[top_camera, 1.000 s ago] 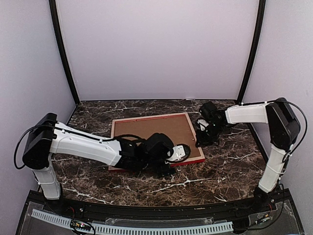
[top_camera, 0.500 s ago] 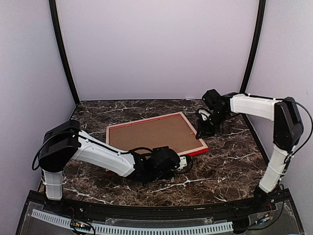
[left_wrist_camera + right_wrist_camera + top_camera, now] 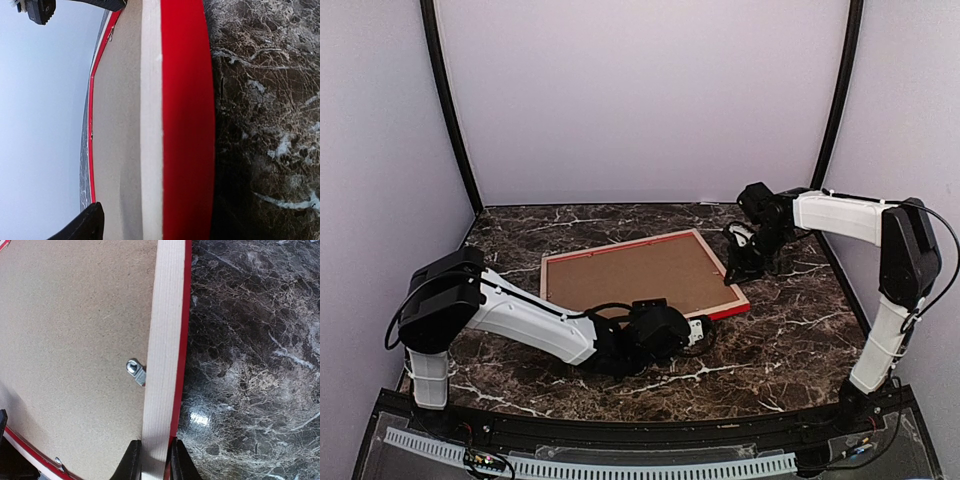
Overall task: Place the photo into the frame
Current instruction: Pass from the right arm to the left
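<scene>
One frame (image 3: pixel 162 315), back-up, held tilted on the tabletop (image 3: pixel 790 330), backing board (image 3: pixel 635 275) seated in it; right fingers (image 3: pixel 131 462) clamped on its side rail; left fingers (image 3: pixel 82 225) at near edge, not gripping; photo unseen, insertion unconfirmed.

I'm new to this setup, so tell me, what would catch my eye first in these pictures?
A big red frame is held tilted, face down mid-table, its brown backing board facing up, on the dark marble table. The right fingers pinch its right rim. The left fingers sit open at its near edge.
</scene>
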Controlling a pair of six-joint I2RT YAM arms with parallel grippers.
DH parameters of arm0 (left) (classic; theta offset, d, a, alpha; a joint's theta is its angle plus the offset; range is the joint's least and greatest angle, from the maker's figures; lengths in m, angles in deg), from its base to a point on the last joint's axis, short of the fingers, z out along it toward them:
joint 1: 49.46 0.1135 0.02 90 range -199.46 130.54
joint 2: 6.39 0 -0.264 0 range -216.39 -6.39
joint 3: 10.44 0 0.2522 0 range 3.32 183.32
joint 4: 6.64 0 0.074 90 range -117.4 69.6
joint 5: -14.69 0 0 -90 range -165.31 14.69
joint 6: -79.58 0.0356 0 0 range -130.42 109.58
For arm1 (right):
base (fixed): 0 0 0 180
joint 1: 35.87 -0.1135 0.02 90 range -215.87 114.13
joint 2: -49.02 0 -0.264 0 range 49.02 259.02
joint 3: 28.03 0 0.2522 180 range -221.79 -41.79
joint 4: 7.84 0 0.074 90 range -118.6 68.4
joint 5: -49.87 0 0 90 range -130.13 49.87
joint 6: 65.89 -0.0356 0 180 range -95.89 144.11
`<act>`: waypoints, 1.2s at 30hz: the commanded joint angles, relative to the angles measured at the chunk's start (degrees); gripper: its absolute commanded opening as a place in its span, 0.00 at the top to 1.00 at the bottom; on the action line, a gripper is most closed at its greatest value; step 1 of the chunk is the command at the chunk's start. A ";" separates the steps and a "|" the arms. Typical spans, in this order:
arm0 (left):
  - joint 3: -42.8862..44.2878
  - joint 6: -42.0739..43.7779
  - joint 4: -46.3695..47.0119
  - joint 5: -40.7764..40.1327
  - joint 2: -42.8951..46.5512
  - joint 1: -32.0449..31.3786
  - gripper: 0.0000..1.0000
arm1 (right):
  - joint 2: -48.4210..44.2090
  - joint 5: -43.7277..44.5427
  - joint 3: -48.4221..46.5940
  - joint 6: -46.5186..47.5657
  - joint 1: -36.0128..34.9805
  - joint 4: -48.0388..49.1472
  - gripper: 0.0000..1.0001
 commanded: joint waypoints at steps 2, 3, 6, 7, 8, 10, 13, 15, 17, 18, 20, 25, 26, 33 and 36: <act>0.38 -1.08 -1.39 0.32 3.77 0.26 0.21 | -1.24 -6.05 -1.57 1.53 0.35 1.10 1.00; 0.35 -1.16 -1.59 0.43 3.82 0.26 0.21 | -1.22 -6.04 -1.50 1.49 0.43 1.09 1.00; 0.25 -1.22 -1.65 0.24 3.95 0.26 0.27 | -0.94 -5.96 -1.23 1.66 0.62 1.25 1.00; 0.21 -1.23 -1.63 0.50 4.11 0.31 0.28 | -0.84 -6.10 -1.09 1.71 0.66 1.40 1.00; 0.17 -1.39 -1.69 0.69 4.23 0.30 0.30 | -0.75 -6.13 -0.98 1.71 0.73 1.54 1.00; -0.05 -1.82 -1.92 1.42 4.68 0.29 0.35 | -0.51 -6.22 -0.80 1.70 0.75 1.77 1.00; -0.35 -2.30 -2.16 2.69 5.48 0.26 0.47 | -0.32 -6.32 -0.47 1.73 0.89 2.14 1.00; -0.31 -2.64 -2.58 3.06 5.72 0.26 0.59 | -0.22 -6.14 -0.26 1.62 0.85 2.28 1.00; -0.31 -2.84 -2.92 3.48 5.94 0.27 0.66 | -0.19 -6.20 0.12 1.51 0.86 2.61 1.00; -0.31 -2.96 -2.99 3.68 5.99 0.27 0.69 | -0.11 -6.40 0.30 1.53 0.89 2.79 1.00; -0.24 -3.04 -3.16 3.95 6.03 0.26 0.77 | 0.00 -6.80 0.74 1.39 0.89 3.16 1.00; 0.38 -2.98 -4.79 3.41 6.30 0.31 1.00 | -0.18 -7.16 1.24 1.44 1.06 2.81 0.94; 0.50 -2.81 -4.93 3.02 6.61 0.28 1.00 | -0.43 -7.31 1.25 1.51 1.19 2.78 0.88; 2.30 0.77 -7.36 0.68 9.58 0.27 1.00 | -3.07 -9.05 -2.07 1.62 2.69 1.39 0.59; 3.78 2.48 -8.86 -0.47 11.59 0.26 1.00 | -4.55 -9.68 -5.54 1.71 3.55 -0.08 0.48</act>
